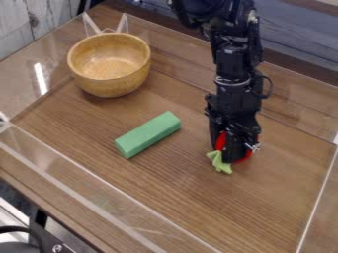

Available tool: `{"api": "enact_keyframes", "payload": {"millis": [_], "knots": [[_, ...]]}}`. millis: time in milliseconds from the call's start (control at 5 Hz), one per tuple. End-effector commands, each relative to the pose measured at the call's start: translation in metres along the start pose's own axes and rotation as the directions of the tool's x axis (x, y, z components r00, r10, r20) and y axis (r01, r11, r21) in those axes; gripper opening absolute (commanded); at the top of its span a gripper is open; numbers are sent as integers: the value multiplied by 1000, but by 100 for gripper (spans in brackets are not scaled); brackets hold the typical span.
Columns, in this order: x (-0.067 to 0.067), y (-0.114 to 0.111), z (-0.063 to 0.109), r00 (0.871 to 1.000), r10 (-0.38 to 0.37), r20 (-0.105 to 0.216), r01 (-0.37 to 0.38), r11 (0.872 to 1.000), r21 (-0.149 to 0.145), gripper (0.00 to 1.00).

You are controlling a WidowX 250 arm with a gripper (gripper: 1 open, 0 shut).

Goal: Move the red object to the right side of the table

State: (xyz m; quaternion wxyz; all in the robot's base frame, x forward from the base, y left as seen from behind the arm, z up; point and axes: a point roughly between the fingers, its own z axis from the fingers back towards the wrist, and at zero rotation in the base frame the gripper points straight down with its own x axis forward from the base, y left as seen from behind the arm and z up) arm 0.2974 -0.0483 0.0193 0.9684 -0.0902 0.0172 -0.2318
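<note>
Desk [79, 138] surface is brown wood-grain, bordered on its visible sides by clear acrylic walls [158, 229]. One black robot arm [232, 59] descends from the top of the view and stands near-vertical over the right half of the surface.

Hand [234, 150] points steeply downward, its tip close to the wood. Its jaws are drawn together and clamped on the red object [239, 149], of which only a narrow strip of red shows between the black fingers [226, 141]. Green leaves [220, 163] of the object project below and to the left of the fingertips, at or just above the desk surface; whether they touch the wood cannot be determined from this view.

Red object location: right of centre on the desk, toward the near side, held within the hand and well clear of the right-hand acrylic wall.

Other items noted:
- Green rectangular block [146, 133] lies flat on the desk, left of the hand, set diagonally with its far end nearer the arm. It is near the hand but not touching it.
- Round wooden bowl [110, 64] sits upright in the far left area, well apart from the block and the hand. Its interior appears empty.
</note>
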Motion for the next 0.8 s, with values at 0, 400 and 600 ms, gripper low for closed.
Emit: {"api": "enact_keyframes", "payload": {"millis": [0,400,600], "knots": [[5,8,8,999,26,25,-27,1000,16,0],[5,9,8,999,46,16,-46,999,10,0],[5,10,8,998,56,12,-56,998,7,0]]}}
